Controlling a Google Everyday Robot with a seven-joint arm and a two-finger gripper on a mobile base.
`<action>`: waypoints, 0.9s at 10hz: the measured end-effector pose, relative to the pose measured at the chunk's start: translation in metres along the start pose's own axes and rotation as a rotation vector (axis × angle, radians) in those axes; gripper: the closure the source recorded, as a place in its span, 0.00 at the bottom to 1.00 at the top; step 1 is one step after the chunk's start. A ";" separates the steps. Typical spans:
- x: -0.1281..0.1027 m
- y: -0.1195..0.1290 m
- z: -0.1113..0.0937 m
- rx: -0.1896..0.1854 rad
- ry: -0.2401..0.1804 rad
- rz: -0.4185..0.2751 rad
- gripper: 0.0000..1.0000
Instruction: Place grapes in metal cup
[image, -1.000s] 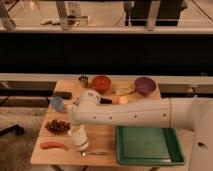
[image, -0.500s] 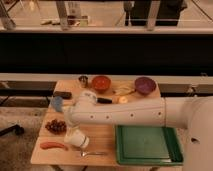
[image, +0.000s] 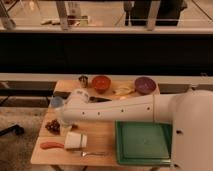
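The grapes (image: 52, 125) are a small dark red-purple bunch at the left edge of the wooden table (image: 102, 136). The metal cup (image: 83, 80) stands upright at the table's back edge, left of the red-orange bowl (image: 101, 83). My white arm reaches from the right across the table and bends down at its left end. The gripper (image: 64, 126) points down over the grapes, close to them. I cannot tell whether it touches them. The metal cup is well behind the gripper.
A white cup (image: 76, 140) lies on its side in front of the gripper, with an orange-red sausage shape (image: 51, 145) to its left and a spoon (image: 93, 153) near the front edge. A green tray (image: 145, 142) is front right. A purple bowl (image: 144, 85), a yellow item (image: 122, 90) and a blue object (image: 56, 102) are further back.
The arm's end has swung left, away from the white cup and toward the grapes. The grapes, metal cup and other items have stayed in place, but the white cup has turned.
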 end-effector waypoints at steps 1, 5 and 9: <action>-0.007 -0.003 0.004 -0.017 -0.003 0.005 0.20; -0.019 -0.010 0.018 -0.072 -0.020 0.019 0.20; -0.019 -0.012 0.039 -0.107 -0.062 0.015 0.20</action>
